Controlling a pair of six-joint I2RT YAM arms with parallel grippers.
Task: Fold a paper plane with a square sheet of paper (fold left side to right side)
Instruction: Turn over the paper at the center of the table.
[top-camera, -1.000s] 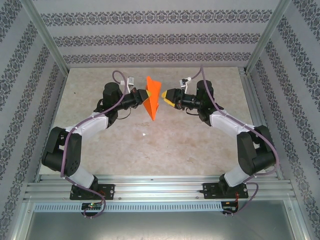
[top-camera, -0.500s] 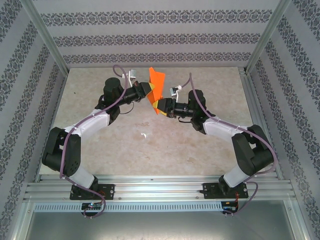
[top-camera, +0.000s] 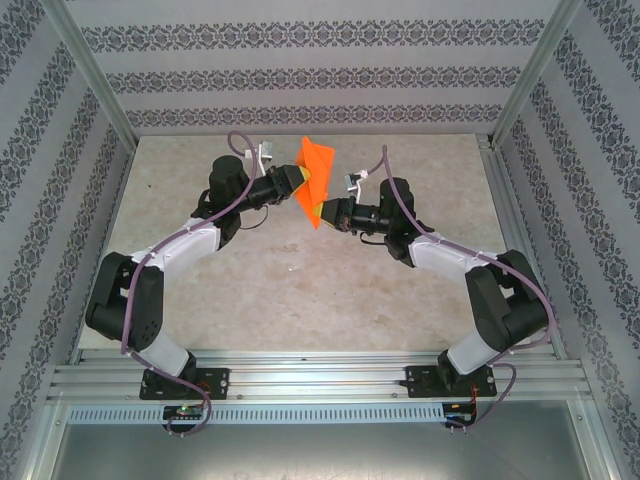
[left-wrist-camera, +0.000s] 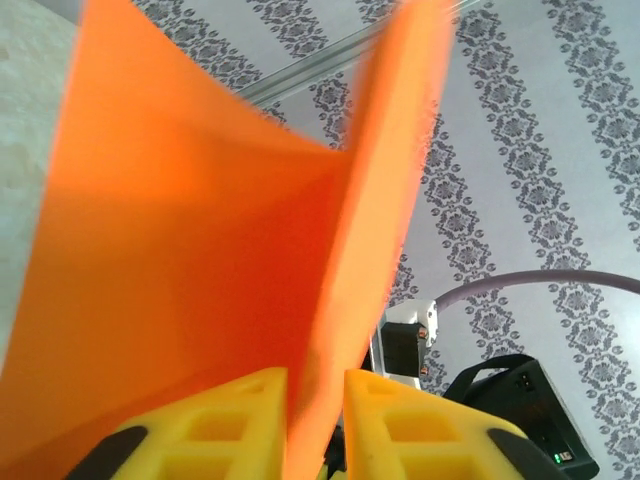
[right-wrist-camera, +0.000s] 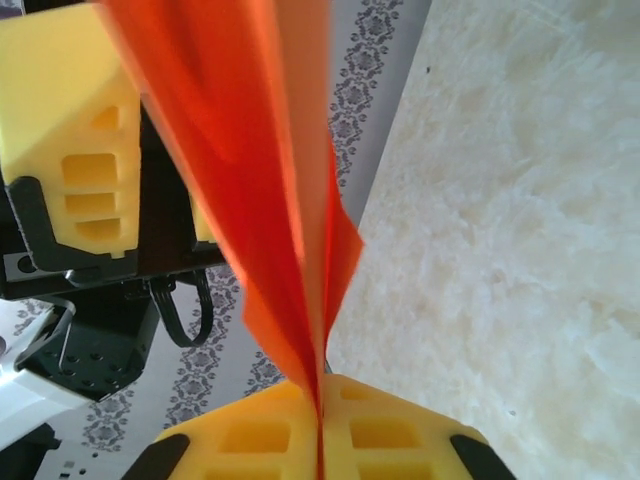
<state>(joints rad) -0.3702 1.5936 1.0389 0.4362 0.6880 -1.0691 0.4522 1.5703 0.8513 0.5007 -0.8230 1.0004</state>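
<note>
The orange paper plane (top-camera: 316, 178) hangs in the air over the far middle of the table, folded into a pointed wedge with its tip down. My right gripper (top-camera: 322, 212) is shut on the lower tip, and its yellow pads pinch the crease (right-wrist-camera: 322, 400) tight. My left gripper (top-camera: 299, 181) sits at the plane's left edge. Its jaws stand a little apart around the paper (left-wrist-camera: 200, 250), with a dark gap beside the right finger (left-wrist-camera: 400, 420). One yellow finger of the left gripper (right-wrist-camera: 70, 130) shows behind the paper (right-wrist-camera: 255, 170) in the right wrist view.
The pale stone-patterned table (top-camera: 300, 290) lies below both arms. Metal frame posts (top-camera: 95, 80) and patterned walls (top-camera: 300, 80) close in the back and sides. An aluminium rail (top-camera: 320, 380) runs along the near edge by the arm bases.
My right gripper moved in from the right and closed on the plane's lower tip. The left jaws went from shut to slightly parted. The plane shifted a little up and right.
</note>
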